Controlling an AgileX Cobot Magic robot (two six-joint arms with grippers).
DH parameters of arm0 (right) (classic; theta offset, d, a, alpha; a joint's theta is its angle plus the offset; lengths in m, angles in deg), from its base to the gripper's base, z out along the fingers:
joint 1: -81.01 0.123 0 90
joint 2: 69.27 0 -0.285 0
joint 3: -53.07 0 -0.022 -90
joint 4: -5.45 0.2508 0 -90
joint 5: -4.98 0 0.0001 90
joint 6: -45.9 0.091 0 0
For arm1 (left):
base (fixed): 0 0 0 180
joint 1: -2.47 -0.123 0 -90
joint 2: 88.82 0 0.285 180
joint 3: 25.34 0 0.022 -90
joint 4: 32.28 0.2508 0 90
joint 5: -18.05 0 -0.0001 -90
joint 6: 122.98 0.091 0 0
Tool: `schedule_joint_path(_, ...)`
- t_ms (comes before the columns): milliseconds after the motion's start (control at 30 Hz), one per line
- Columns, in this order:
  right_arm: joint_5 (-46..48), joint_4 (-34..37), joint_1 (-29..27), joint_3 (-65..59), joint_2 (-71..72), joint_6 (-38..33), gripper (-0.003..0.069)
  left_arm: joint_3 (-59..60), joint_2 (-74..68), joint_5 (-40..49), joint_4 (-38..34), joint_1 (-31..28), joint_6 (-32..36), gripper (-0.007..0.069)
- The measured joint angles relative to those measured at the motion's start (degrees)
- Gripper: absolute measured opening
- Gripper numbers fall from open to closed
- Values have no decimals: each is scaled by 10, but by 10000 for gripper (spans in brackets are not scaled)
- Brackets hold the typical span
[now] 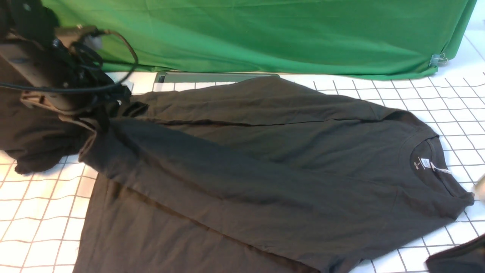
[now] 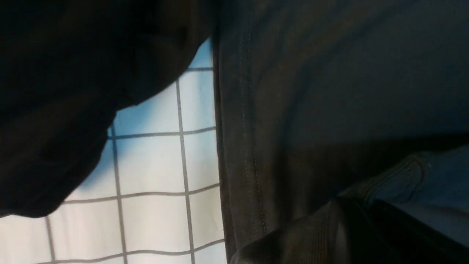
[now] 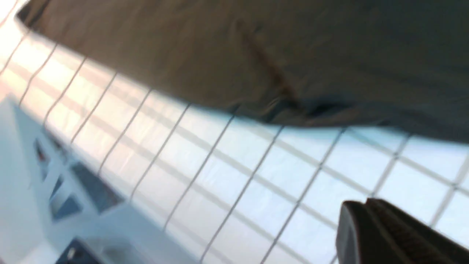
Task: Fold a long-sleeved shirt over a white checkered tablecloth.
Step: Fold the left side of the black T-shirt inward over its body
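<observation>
Firstly, at the left, the left claw [image 1: 99, 113] was pressed together on a bunched fold of the shirt [image 1: 265, 159], holding that edge raised off the checkered tablecloth [image 1: 38, 204]; its fingers were buried in cloth. The shirt lay spread across the middle of the tablecloth, one side folded over the body, hem toward the left and collar toward the right, white neck label [image 1: 426, 163] showing. A green cloth [image 1: 265, 34] hung behind. At the right, the right claw [image 3: 361, 211] was pressed together, pinching nothing, over bare tablecloth near the shirt's edge.
</observation>
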Motion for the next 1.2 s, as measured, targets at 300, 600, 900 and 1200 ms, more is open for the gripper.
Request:
schedule_joint_path(300, -115, -96, 168, 1, -164, 96, 115, -2, -33, 3, -2, 0, 10, 12)
schedule_joint_path(600, -215, -154, 215, 45, -360, 124, 378, -2, -33, -1, -2, 0, 10, 12)
schedule_joint_path(900, -241, -172, 215, 91, -460, 133, 311, -2, -33, -3, -2, 0, 10, 12)
schedule_joint_path(1200, -193, -176, 215, 91, -427, 142, 19, -2, -33, 5, -25, 0, 10, 12)
